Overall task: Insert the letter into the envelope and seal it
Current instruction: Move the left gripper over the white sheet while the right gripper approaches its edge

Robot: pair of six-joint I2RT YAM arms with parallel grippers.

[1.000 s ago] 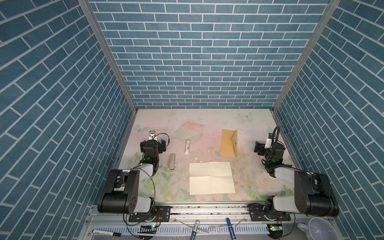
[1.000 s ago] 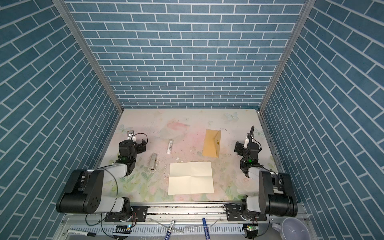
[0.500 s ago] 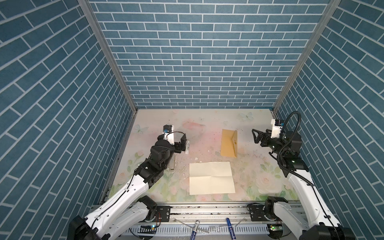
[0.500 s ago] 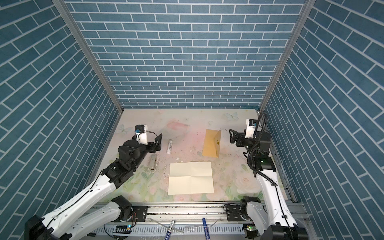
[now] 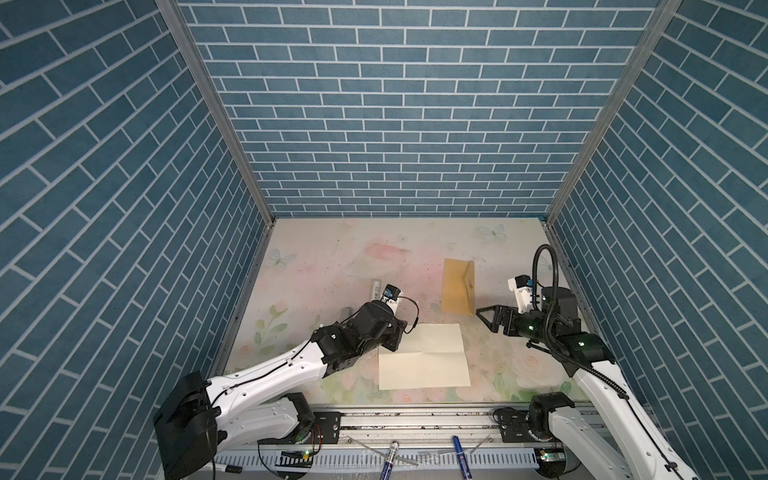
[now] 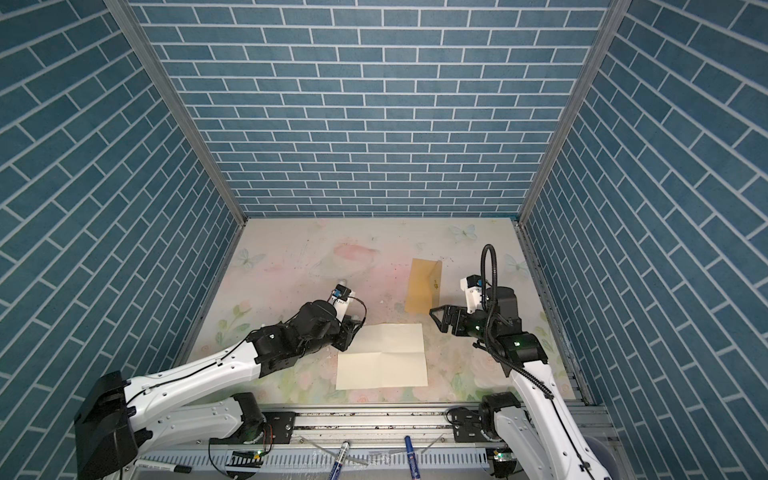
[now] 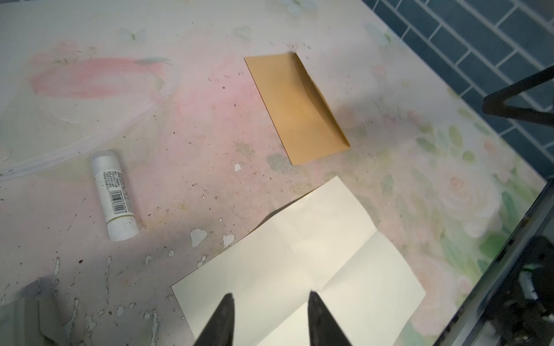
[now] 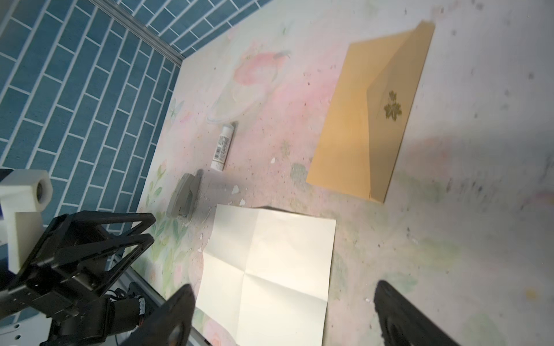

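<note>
Tips hidden in both top views, the left end effector (image 7: 269, 299) stands parted over an edge of the letter (image 7: 299, 263); the right end effector (image 8: 283, 286), spread wide and empty, is near a corner of the envelope (image 8: 344, 119).

The letter (image 5: 424, 357), a pale cream sheet marked by crossed creases, lay unfolded and flat near the front of the tabletop (image 5: 316, 266). Just behind it, not touching, lay the narrow tan envelope (image 5: 455, 286), its pointed, gold-emblemed flap folded over.
</note>
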